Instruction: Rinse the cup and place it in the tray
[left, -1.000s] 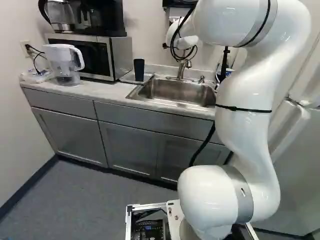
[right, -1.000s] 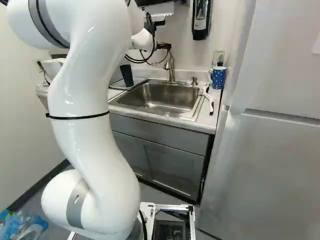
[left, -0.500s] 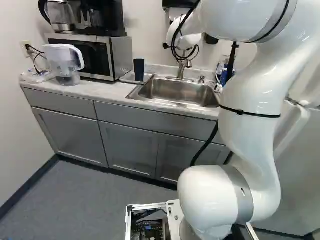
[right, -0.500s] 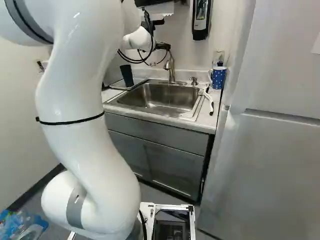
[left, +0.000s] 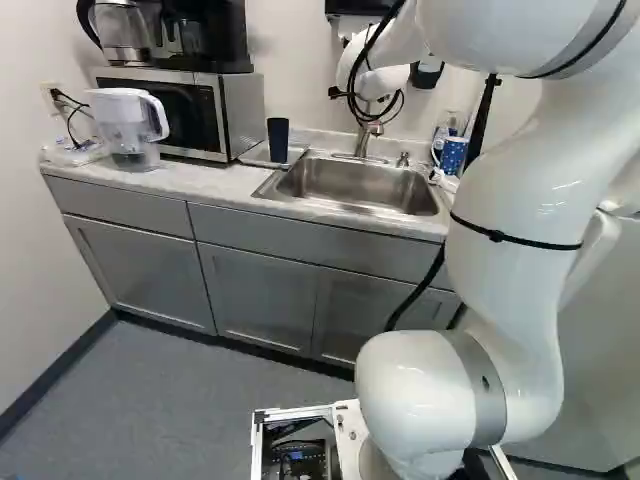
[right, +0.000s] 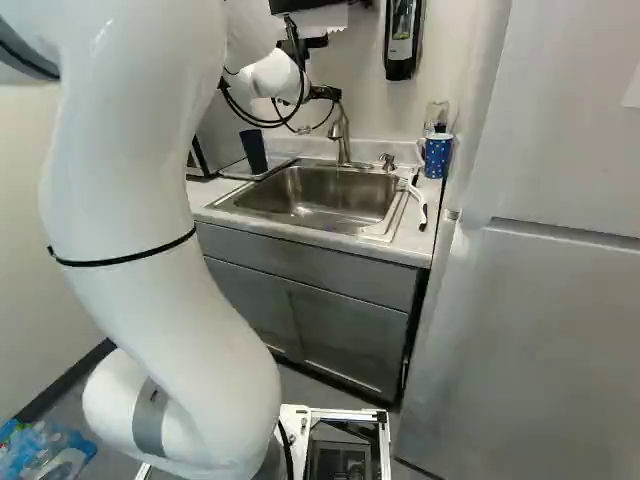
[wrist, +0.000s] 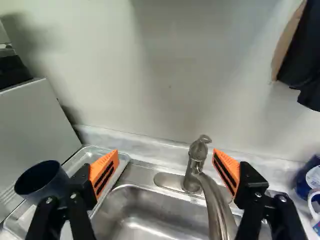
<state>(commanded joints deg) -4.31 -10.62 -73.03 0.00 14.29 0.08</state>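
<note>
Your white arm (right: 150, 200) reaches over the counter to the sink (right: 315, 195); call twelve o'clock the wall straight ahead of the claw. The tray (wrist: 95, 149) lies at nine o'clock of the basin, right beside it. And here's your claw (wrist: 165, 152), spread wide, nothing between the pads but air, no contact you can make out. The tap (wrist: 195, 165) rises beyond it at about one o'clock, lever (wrist: 205, 139) on top; you can't tell whether water runs.

Now the cup (wrist: 42, 182): dark, upright, standing in the tray at nine o'clock, outside the claw. The spotted mug (right: 437, 155) sits at two o'clock from the sink, apart.

So which step? It looks like tap work, but whether the rinse is ahead or done, you can't say. If the lever's your target, line up and ease forward gently; a finger could knock the spout. If the rinse remains, swing to nine for the cup.
</note>
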